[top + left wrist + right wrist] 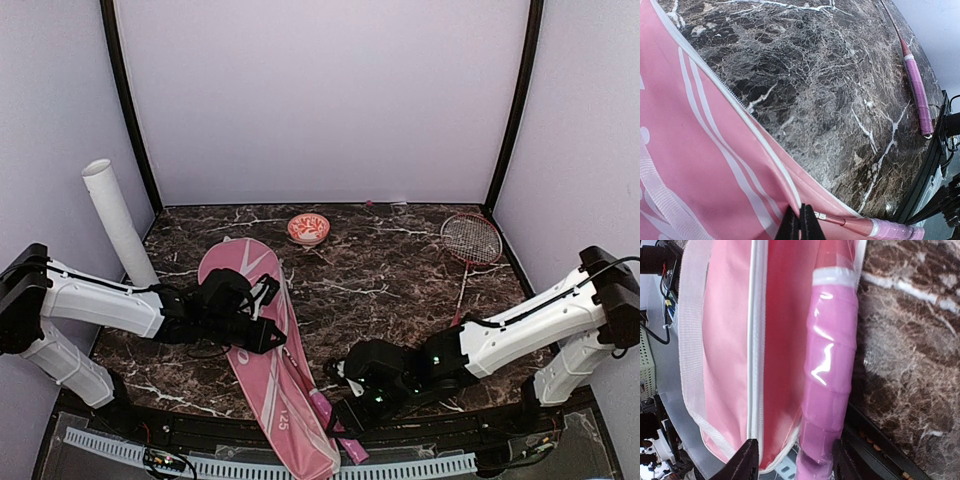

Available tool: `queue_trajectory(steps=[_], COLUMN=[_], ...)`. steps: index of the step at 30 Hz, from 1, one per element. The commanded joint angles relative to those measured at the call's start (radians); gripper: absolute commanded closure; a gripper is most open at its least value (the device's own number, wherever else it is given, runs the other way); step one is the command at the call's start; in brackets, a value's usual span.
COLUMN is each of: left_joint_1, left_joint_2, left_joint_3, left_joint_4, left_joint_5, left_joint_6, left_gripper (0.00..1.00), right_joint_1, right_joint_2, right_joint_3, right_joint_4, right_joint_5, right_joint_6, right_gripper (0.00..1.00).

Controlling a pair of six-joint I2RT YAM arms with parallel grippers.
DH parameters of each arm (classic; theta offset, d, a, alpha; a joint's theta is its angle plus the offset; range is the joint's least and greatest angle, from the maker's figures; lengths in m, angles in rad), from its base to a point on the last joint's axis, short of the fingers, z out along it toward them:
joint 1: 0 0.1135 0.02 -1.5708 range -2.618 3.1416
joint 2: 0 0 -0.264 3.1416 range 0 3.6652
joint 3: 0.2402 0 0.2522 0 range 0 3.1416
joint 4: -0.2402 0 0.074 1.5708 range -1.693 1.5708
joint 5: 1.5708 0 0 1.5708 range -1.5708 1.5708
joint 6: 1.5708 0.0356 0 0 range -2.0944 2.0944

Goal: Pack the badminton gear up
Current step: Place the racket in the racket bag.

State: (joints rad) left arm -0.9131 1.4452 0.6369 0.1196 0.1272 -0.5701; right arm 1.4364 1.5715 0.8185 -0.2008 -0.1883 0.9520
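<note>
Racket cover lies flat along the bench, with my left claw at its zipper edge and my right claw over its near mouth. The left claw is closed tight and, as far as I can judge, pinching the upper flap to hold the opening up. The first racket sits mostly inside, its pink handle poking out directly below the right claw. That claw stands wide, one finger on either side of the handle and the cover's seam, gripping nothing.

I read this as the bagging step for the first racket, nearly done. Next I would either nudge that handle further in or lift the right claw away. The second racket waits well beyond the right claw, at the far right of the bench. Fetching it calls for a reach outward and a narrow grip on the shaft or handle. The white tube leans just behind the left arm. I see no shuttlecocks.
</note>
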Motion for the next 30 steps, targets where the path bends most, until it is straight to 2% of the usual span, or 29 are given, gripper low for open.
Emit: queue_trajectory(steps=[1,12,16,19,23,30], left_joint_1=[0.000,0.000,0.000,0.001,0.000,-0.003], left_joint_2=[-0.034,-0.044,-0.045,-0.043,-0.040,-0.035], left_joint_3=[-0.009,-0.011,-0.010,-0.011,-0.011,-0.008], left_joint_4=[0.001,-0.005,-0.003,-0.003,0.001,0.011], left_joint_5=[-0.018,-0.015,-0.013,-0.012,-0.006,0.011], left_joint_6=[-0.006,0.000,0.001,0.003,0.011,0.035], left_gripper=[1.00,1.00,1.00,1.00,1.00,1.00], right_joint_1=[0.018,0.030,0.030,0.030,0.029,0.003], right_joint_2=[0.004,0.065,0.088,0.086,0.070,0.034], right_joint_3=[-0.040,-0.058,-0.071,-0.066,-0.040,0.018], right_joint_4=[0.052,0.084,0.119,0.118,0.078,0.042], right_joint_5=[-0.052,-0.082,-0.103,-0.104,-0.091,-0.065], right_joint_6=[0.066,0.089,0.108,0.113,0.117,0.123], right_gripper=[0.50,0.54,0.60,0.73,0.83,0.86])
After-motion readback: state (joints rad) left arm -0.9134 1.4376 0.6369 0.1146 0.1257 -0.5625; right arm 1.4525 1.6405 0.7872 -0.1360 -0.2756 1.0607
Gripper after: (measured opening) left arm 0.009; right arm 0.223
